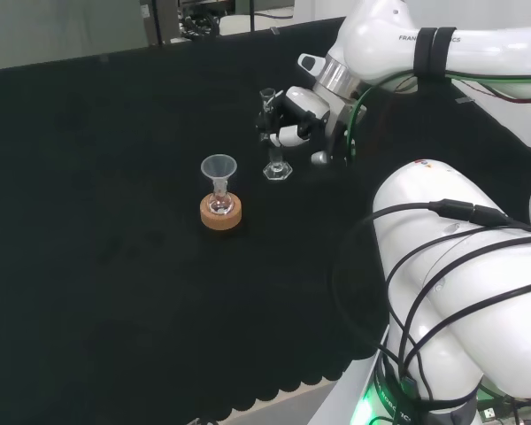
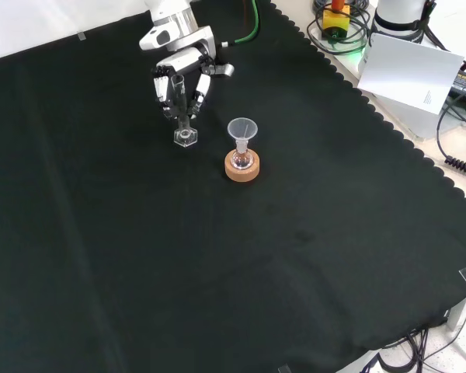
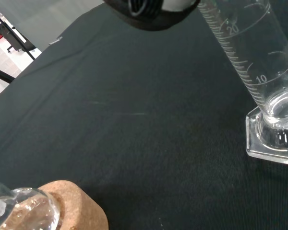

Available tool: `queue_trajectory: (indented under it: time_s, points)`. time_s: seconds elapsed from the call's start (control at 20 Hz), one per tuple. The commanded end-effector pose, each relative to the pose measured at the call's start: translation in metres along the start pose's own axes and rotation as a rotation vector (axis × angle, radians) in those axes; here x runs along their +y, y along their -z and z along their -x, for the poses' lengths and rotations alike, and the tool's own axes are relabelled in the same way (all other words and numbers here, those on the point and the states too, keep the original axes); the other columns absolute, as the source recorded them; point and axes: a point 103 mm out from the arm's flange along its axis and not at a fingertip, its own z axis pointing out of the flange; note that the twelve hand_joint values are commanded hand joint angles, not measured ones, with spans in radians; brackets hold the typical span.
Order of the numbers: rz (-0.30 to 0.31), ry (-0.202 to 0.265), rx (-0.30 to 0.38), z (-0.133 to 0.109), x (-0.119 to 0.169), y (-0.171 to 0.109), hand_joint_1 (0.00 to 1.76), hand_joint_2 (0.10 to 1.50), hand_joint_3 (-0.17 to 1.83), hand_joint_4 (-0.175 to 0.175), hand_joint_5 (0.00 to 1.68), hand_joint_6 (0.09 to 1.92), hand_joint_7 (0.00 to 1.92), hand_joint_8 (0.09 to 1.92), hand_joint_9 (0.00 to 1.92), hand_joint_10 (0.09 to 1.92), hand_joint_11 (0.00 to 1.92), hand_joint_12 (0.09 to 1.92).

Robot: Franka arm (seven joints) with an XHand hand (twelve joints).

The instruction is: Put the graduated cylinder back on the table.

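One graduated cylinder [image 2: 184, 116], tilted slightly with its base a little above the bench [image 2: 217, 272], fingers of the hand [image 2: 180, 74] curled around it; one funnel [image 2: 241, 130] in one flask [image 2: 241, 159] on one cork ring [image 2: 241, 169].

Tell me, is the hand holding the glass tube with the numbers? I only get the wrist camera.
Observer: Yes. In the front view the hand has its fingers curled round the graduated cylinder, above its base.
Operator: What's the brown lump beside it?
Observer: A cork ring. The head view shows it as a stand under a small flask.
Operator: Is anything on top of the flask?
Observer: A clear funnel stands in its neck.
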Motion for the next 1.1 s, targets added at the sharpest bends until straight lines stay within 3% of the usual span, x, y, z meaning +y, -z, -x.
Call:
queue_trajectory:
  time_s: [0.05, 0.55, 0.8, 0.9, 1.1]
  points:
    - [0.005, -0.006, 0.002, 0.0006, -0.0005, -0.0007, 1.29, 1.02, 0.0, -0.175, 1.17, 0.69, 1.21, 0.65, 1.56, 0.09, 1.28, 0.71]
    - [0.01, -0.016, 0.021, 0.005, -0.0023, -0.0019, 1.29, 1.03, 0.0, -0.175, 1.14, 0.74, 1.18, 0.71, 1.54, 0.09, 1.26, 0.72]
    - [-0.01, -0.012, 0.033, 0.0048, -0.0011, -0.0031, 1.4, 1.0, -0.01, -0.175, 1.19, 0.63, 1.12, 0.74, 1.53, 0.09, 1.25, 0.72]
    - [-0.017, -0.014, 0.044, 0.0055, -0.0009, -0.0039, 1.36, 1.03, 0.01, -0.175, 1.12, 0.75, 1.08, 0.83, 1.4, 0.28, 1.24, 0.78]
    - [-0.017, -0.017, 0.048, 0.0068, -0.0009, -0.003, 1.27, 1.09, 0.0, -0.175, 1.01, 0.94, 1.04, 0.93, 1.36, 0.24, 1.23, 0.82]
